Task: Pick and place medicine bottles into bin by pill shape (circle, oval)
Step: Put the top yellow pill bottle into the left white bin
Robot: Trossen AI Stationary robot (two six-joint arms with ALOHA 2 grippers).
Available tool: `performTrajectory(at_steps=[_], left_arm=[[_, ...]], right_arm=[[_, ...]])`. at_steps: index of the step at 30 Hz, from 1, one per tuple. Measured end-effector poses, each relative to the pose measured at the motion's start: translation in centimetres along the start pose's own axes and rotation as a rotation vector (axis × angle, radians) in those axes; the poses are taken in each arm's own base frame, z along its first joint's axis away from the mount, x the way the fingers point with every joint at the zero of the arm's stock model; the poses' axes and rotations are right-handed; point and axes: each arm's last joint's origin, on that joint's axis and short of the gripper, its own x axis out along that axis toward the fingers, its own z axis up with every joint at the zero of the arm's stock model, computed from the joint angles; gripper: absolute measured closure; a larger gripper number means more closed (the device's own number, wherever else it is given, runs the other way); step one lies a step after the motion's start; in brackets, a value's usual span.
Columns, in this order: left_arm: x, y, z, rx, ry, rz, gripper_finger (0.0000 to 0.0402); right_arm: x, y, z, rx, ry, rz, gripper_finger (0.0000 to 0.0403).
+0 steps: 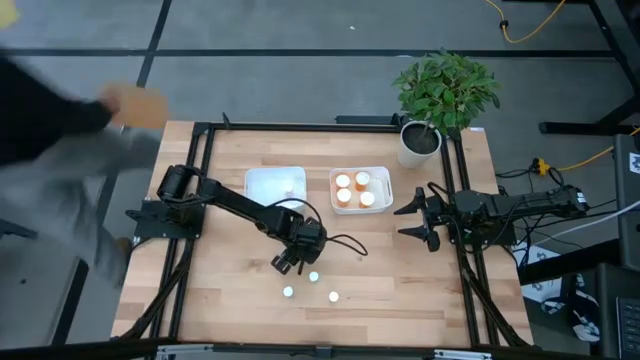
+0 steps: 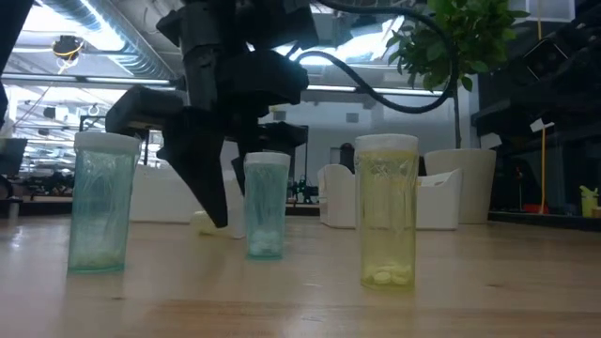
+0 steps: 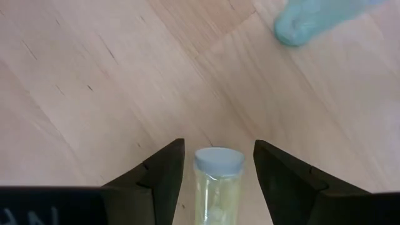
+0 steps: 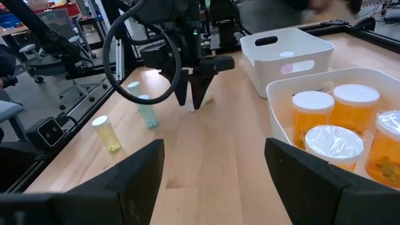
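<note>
My left gripper (image 1: pixel 290 262) is open, low over the table's middle, fingers slanting down. A small pale yellow-green bottle with a white cap (image 3: pixel 219 181) sits between the two fingers (image 3: pixel 164 172), with a narrow gap on each side. It seems to lie on its side on the table (image 2: pixel 203 222). Three small white-capped bottles stand upright nearby: two teal ones (image 2: pixel 99 202) (image 2: pixel 266 205) and a yellow one (image 2: pixel 387 208). Four orange bottles (image 1: pixel 354 188) stand in the right white bin (image 1: pixel 384 178). My right gripper (image 1: pixel 420 215) is open and empty at the table's right edge.
A second white bin (image 1: pixel 262 180) at the far middle holds one white-capped bottle (image 1: pixel 291 193). A potted plant (image 1: pixel 440 95) stands at the far right corner. A person's arm and hand (image 1: pixel 125 105) show blurred beyond the table's far left corner. Bare wood lies at the near left.
</note>
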Motion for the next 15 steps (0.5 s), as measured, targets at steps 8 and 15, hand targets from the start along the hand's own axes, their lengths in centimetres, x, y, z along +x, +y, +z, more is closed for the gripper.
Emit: performTrajectory(at_steps=[8, 15], left_arm=[[0.02, 0.03, -0.01, 0.002, 0.000, 0.000, 0.0214], [0.84, -0.24, -0.72, -0.005, -0.001, 0.001, 0.0214]], right_arm=[[0.00, 0.00, 0.00, 0.000, 0.000, 0.001, 0.0124], [0.00, 0.01, 0.00, 0.000, 0.000, 0.001, 0.0124]])
